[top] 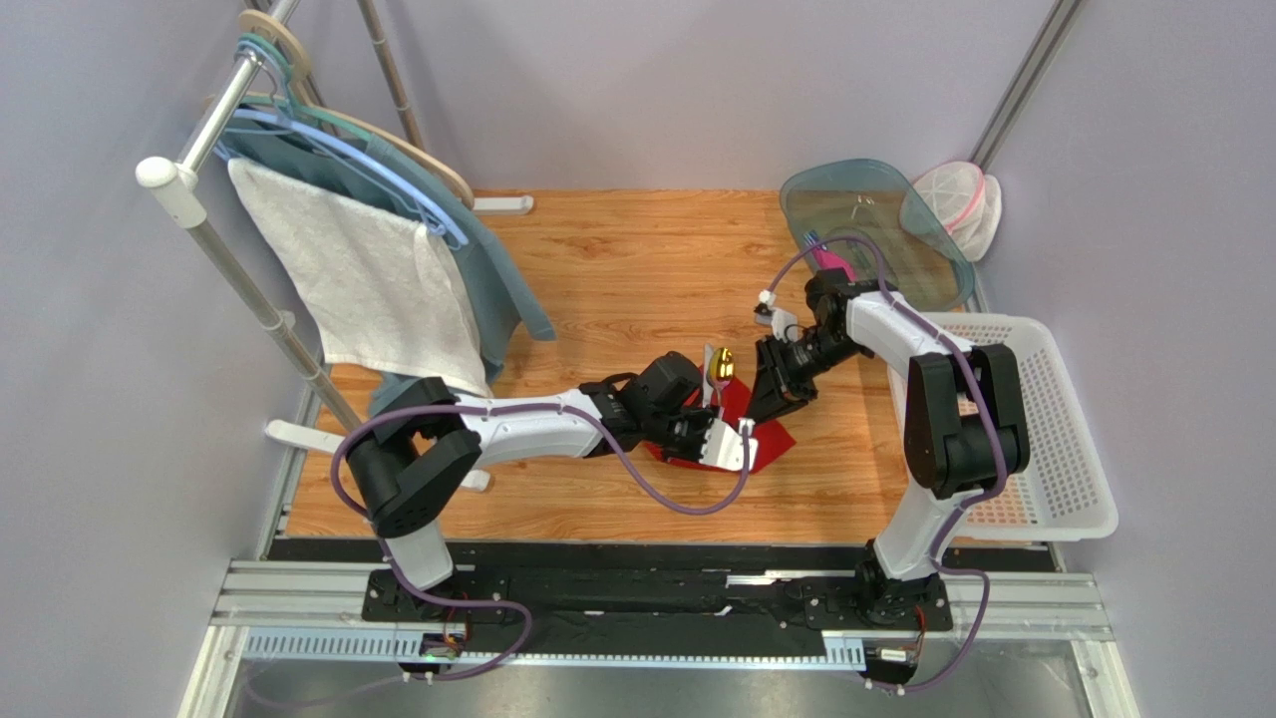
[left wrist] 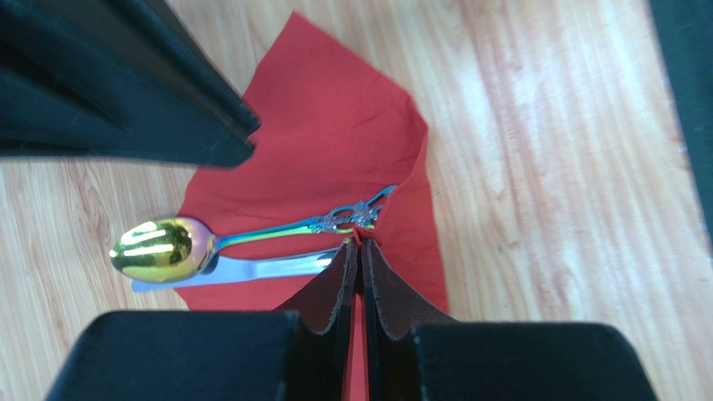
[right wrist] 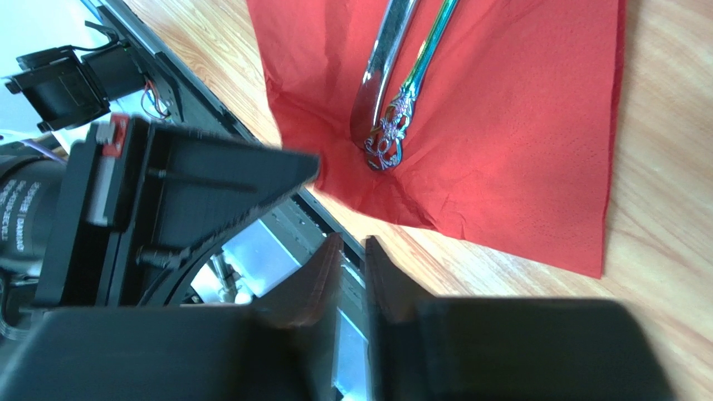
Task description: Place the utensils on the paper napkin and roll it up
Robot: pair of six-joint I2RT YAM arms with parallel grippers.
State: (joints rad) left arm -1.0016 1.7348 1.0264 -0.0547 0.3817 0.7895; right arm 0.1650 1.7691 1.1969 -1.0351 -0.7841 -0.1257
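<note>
Rolling step beginning: utensils (left wrist: 251, 251) lie on paper napkin (left wrist: 335, 142), mid-tabletop. Left gripper (left wrist: 360, 251) clenched on napkin edge. Right gripper (right wrist: 351, 251) nearly closed, empty. Next: fold edge over utensils.

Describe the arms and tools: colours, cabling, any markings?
Both arms have white link shells with black joint housings. A purple cable loops along the left arm and the right arm. Each arm is bolted to a black base plate. The left tool and right tool have black bodies and dark, tapered fingers. No markings are legible.
</note>
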